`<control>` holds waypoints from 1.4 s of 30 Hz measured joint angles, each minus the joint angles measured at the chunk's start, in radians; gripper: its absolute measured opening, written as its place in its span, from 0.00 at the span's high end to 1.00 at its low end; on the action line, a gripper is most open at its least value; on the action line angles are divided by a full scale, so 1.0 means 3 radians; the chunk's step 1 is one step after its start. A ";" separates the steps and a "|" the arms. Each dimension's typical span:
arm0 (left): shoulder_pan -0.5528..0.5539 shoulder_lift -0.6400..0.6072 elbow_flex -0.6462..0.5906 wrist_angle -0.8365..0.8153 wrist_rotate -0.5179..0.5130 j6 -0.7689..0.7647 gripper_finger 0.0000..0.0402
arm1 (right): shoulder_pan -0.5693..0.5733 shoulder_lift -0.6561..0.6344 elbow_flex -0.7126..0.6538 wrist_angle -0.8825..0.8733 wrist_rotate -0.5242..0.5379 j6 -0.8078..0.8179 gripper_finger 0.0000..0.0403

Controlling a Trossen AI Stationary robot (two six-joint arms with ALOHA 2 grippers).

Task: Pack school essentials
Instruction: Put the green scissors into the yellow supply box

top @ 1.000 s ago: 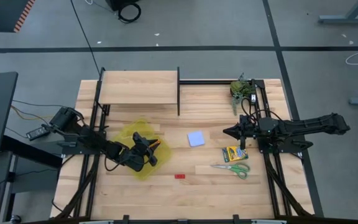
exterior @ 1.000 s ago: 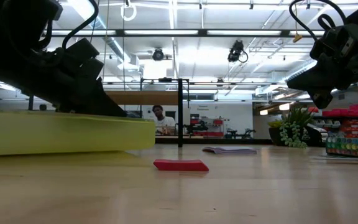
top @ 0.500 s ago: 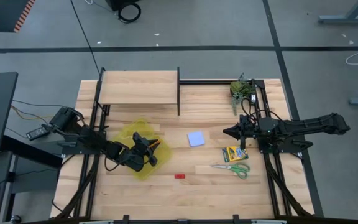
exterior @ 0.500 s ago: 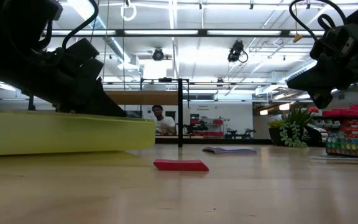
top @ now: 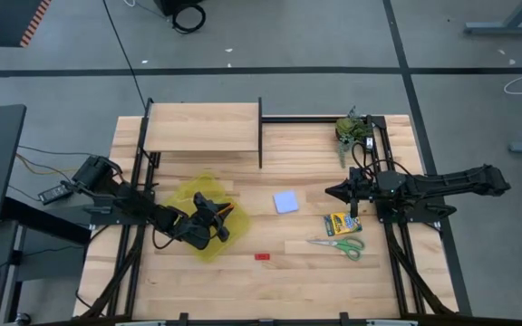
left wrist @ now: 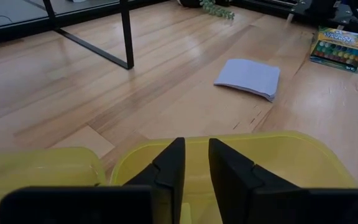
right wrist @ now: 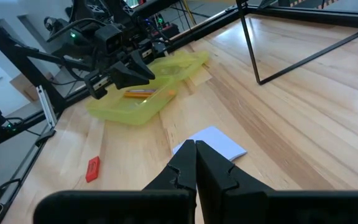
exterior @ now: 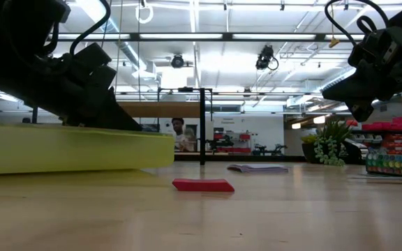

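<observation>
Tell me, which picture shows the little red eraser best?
The low view: the red eraser lies close and unblocked. The high view shows only a tiny red speck, the right wrist view a small red piece, the left wrist view nothing.

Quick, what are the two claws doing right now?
Left tool: nearly closed over the yellow pouch, holding nothing visible.
Right tool: shut, empty, above the table.

Lab or workshop: concrete floor [top: 333, 36], ceiling strip lights [exterior: 194, 17], wooden bench [top: 297, 254].

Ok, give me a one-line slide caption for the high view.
Left gripper over the yellow pouch; right gripper waits near note pad, crayon box and scissors.
</observation>
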 joint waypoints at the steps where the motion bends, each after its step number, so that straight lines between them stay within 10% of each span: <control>1: 0.0000 0.0000 0.0000 0.0000 0.0000 0.0000 0.80 | 0.0000 0.0000 0.0000 0.0000 0.0000 0.0000 0.98; 22: 0.0002 -0.0008 0.0004 0.0289 0.0030 0.0205 0.69 | 0.0000 0.0000 0.0000 0.0000 0.0000 0.0000 0.98; 42: 0.0533 0.0040 0.0925 -0.0074 0.1255 0.1339 0.63 | -0.0001 0.0001 0.0000 0.0000 0.0000 0.0000 0.98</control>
